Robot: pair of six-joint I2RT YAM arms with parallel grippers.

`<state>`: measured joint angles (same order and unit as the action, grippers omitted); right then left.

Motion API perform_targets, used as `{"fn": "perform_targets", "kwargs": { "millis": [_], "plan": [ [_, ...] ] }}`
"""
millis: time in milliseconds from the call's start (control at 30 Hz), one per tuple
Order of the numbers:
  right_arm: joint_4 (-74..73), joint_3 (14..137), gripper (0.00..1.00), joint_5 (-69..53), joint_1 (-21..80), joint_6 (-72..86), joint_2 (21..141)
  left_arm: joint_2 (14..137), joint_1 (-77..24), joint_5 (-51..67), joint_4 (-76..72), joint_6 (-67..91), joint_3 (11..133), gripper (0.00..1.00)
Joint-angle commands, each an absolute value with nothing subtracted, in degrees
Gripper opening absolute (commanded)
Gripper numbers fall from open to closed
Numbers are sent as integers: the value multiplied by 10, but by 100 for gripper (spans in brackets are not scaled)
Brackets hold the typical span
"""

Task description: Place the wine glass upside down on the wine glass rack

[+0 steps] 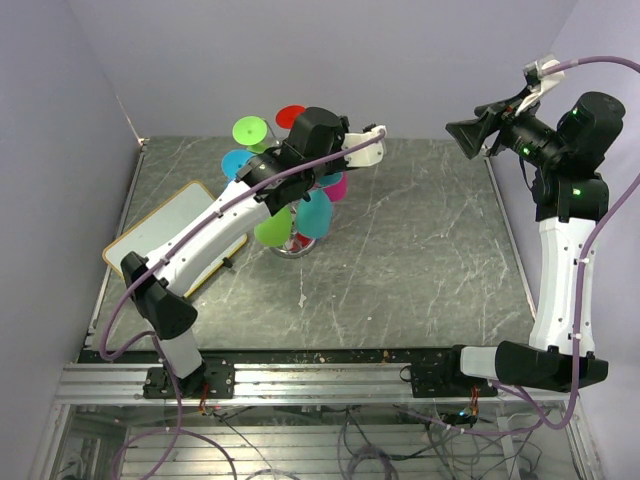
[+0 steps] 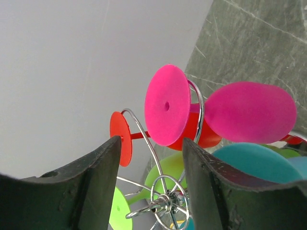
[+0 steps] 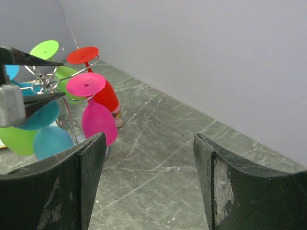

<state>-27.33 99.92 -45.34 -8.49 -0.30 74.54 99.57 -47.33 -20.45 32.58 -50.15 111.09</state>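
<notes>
On the wine glass rack, pink glass beside red glass

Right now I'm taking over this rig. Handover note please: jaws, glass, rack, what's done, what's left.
Left gripper: jaws open, nothing between them, hovering at the wine glass rack.
Right gripper: jaws open, empty, raised off to the right.
Pink wine glass: hangs upside down, foot caught in a rack arm, just ahead of the left jaws; it looks free of them.
Done: placement looks complete.
Left: probably only backing the left arm out without knocking the pink glass or the red glass beside it.
</notes>
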Motion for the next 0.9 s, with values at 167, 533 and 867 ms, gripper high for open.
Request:
{"fn": "perform_targets", "kwargs": {
  "millis": [167,533,867],
  "plan": [
    [-269,983,74,-391,-91,-44,742,942,-464,-185,311,-470,1103,74],
    [-363,978,80,-234,-91,-202,788,819,-356,-84,274,-330,1028,86],
    [-397,951,100,-77,-91,-231,811,634,-253,-168,214,-216,861,99]
  ]
}}
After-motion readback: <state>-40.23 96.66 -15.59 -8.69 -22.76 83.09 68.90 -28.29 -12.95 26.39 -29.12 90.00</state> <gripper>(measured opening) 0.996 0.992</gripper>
